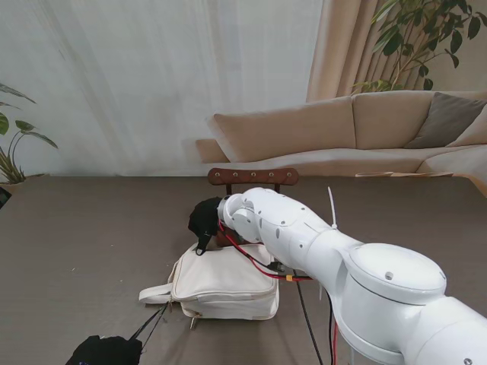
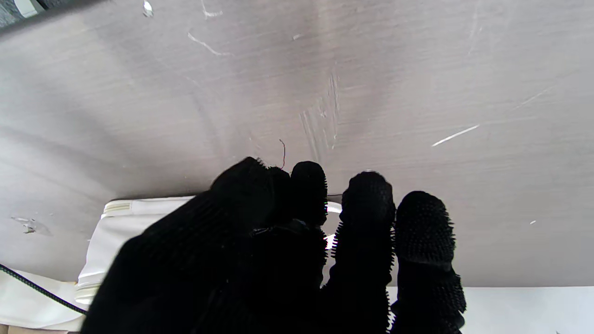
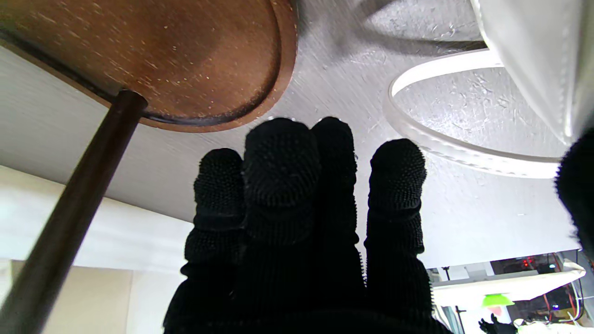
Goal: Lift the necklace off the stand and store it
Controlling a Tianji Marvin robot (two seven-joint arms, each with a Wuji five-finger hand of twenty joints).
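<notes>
With my right hand [image 1: 204, 220] at mid-frame by the wooden stand [image 1: 253, 176], fingers together, grip unclear, necklace unseen, I'd move slowly toward the white bag [image 1: 224, 283] on the counter [image 1: 76, 243].

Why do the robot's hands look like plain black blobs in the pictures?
Left wrist view: the left hand is close, dark and partly blurred against the pale table. Right wrist view: the right hand is shadowed, though its fingertip bumps show, and the wooden stand base is sharp. Stand view: even daylight.
</notes>
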